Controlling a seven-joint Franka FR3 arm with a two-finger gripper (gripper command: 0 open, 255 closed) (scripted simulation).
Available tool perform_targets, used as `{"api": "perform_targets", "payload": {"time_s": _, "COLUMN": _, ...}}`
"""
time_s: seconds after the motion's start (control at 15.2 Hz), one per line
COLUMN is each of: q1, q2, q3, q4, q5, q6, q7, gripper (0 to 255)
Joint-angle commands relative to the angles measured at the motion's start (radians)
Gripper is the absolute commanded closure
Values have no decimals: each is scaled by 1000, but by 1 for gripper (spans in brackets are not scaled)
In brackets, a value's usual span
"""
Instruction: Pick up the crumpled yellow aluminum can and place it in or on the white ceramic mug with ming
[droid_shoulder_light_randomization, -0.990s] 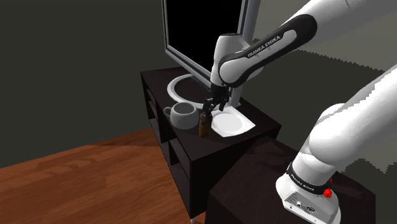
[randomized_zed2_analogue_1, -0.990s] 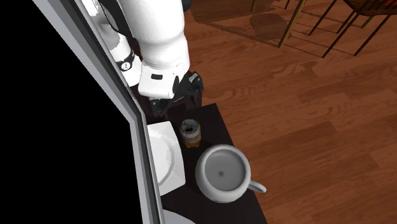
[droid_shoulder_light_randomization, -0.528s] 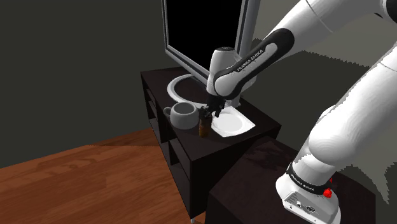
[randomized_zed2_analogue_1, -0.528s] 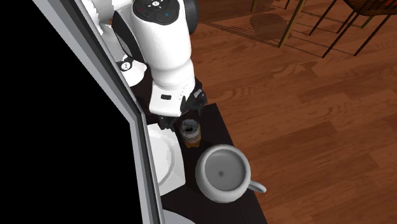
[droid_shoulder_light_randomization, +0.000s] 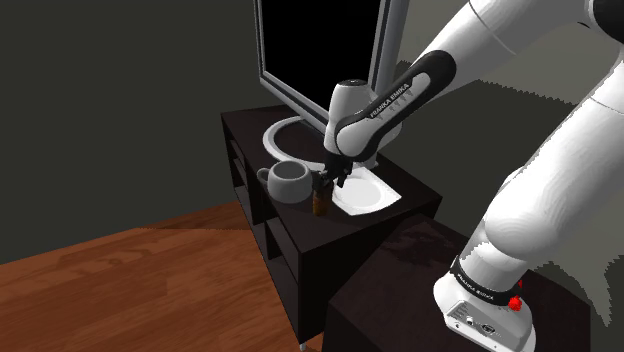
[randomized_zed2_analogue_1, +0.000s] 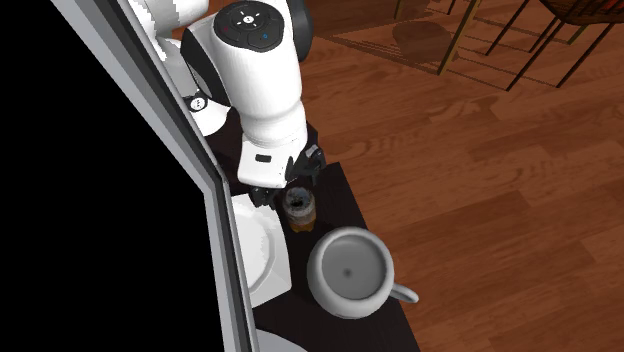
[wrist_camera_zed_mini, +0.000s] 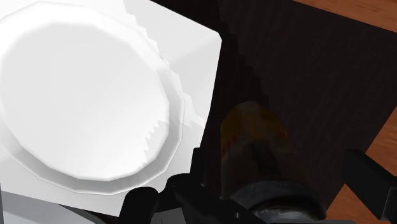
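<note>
Can: a crumpled amber-brown can with a grey rim stands upright just left of the shoulder view's centre, near the worktop's front edge, between mug and plate.
Handling: probably light, thin-walled and already dented. It would give under a hard squeeze, and its creased sides may slip. Best taken across the mid-body, below the rim.
Fingers: the black fingers stand wide apart on either side of the can, not visibly touching it.
Gripper: the all-black gripper hangs right over the can's top.
Mug: a round grey-white mug, mouth up and empty, sits at the second exterior view's lower centre, just beside the can.
Plate: a white square plate with a round well, just beside the can's other side.
Worktop: dark matte worktop.
</note>
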Motion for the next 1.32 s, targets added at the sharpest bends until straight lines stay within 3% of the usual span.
{"api": "perform_targets", "payload": {"time_s": 0.0, "q1": 0, "q2": 0, "q3": 0, "q4": 0, "q5": 0, "q6": 0, "q7": 0, "gripper": 0}}
{"api": "perform_targets", "payload": {"time_s": 0.07, "q1": 0, "q2": 0, "q3": 0, "q4": 0, "q5": 0, "q6": 0, "q7": 0, "gripper": 0}}
{"api": "perform_targets", "payload": {"time_s": 0.13, "q1": 0, "q2": 0, "q3": 0, "q4": 0, "q5": 0, "q6": 0, "q7": 0, "gripper": 255}}
{"api": "perform_targets", "payload": {"time_s": 0.73, "q1": 0, "q2": 0, "q3": 0, "q4": 0, "q5": 0, "q6": 0, "q7": 0, "gripper": 255}}
{"api": "perform_targets", "payload": {"time_s": 1.25, "q1": 4, "q2": -98, "q3": -6, "q4": 35, "q5": 10, "q6": -132, "q7": -8, "gripper": 255}}
